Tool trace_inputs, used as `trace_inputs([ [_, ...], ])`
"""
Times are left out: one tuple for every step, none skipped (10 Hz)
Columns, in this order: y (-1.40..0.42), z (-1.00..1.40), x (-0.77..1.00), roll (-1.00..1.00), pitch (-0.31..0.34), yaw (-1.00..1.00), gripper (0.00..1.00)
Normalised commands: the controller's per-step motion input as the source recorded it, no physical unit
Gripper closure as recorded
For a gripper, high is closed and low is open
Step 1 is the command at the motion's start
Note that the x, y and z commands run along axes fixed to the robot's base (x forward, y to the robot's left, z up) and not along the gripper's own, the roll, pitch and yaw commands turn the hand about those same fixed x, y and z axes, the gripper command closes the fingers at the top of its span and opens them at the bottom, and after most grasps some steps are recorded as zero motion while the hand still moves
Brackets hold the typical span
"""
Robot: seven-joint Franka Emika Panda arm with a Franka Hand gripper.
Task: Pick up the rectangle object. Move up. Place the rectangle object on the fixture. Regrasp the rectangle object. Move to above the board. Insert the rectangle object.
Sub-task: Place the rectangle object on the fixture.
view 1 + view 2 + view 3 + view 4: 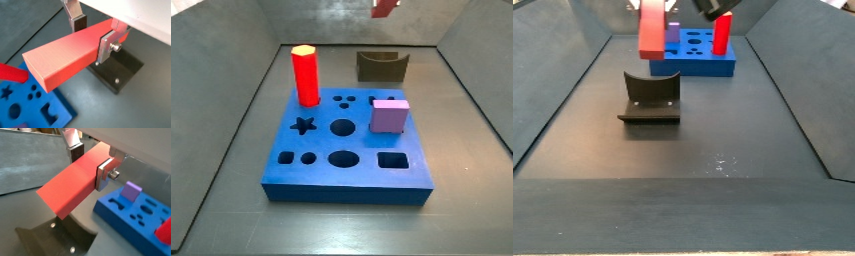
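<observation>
My gripper (92,36) is shut on the rectangle object (63,57), a long salmon-red bar, with one silver finger on each side face; both wrist views show this (91,164). The bar (70,185) hangs high in the air, over the dark fixture (117,72) with its U-shaped notch (60,240). In a side view the bar (652,28) hangs roughly level above and behind the fixture (649,98). In a side view only the bar's tip (385,7) shows, above the fixture (381,66). The blue board (345,150) lies beside the fixture.
A bright red hexagonal pillar (305,75) and a lilac cube (389,115) stand in the board. Grey walls (245,110) enclose the dark floor. The board (698,62) lies beyond the fixture in a side view.
</observation>
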Motion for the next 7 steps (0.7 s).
trace_inputs([
  [0.04, -0.01, 0.10, -0.70, 0.116, -0.16, 1.00],
  [0.04, 0.00, 0.04, -0.51, 0.063, -0.15, 1.00],
  [0.03, 0.00, 0.03, -0.33, 0.021, -0.14, 1.00],
  [0.13, -1.00, 0.12, -1.00, 0.230, -0.08, 1.00],
  [0.14, -1.00, 0.13, -1.00, 0.230, -0.09, 1.00],
  [0.14, -1.00, 0.14, -1.00, 0.246, -0.12, 1.00],
  [0.13, -1.00, 0.15, -0.86, 0.235, -0.16, 1.00],
])
